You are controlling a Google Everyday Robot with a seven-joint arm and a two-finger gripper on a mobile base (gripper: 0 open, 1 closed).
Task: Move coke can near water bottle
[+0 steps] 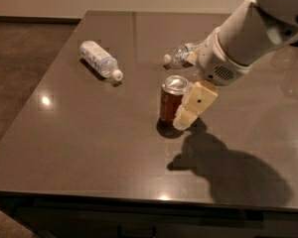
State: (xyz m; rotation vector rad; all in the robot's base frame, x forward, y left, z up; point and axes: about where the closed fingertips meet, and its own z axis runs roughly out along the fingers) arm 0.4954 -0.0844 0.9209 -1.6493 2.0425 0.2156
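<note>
The coke can (pixel 170 102), red-brown with a silver top, stands upright near the middle of the dark table (pixel 89 133). My gripper (pixel 187 114) reaches down from the upper right and is right against the can's right side, about level with its top. The water bottle (pixel 180 55), clear and crinkled with a white cap, lies on its side just behind the can. My white arm (pixel 248 33) hides its right part.
A second bottle (pixel 100 59) with a white, blue-printed label lies on its side at the back left. The table's front edge runs along the bottom, and its left edge borders a brown floor.
</note>
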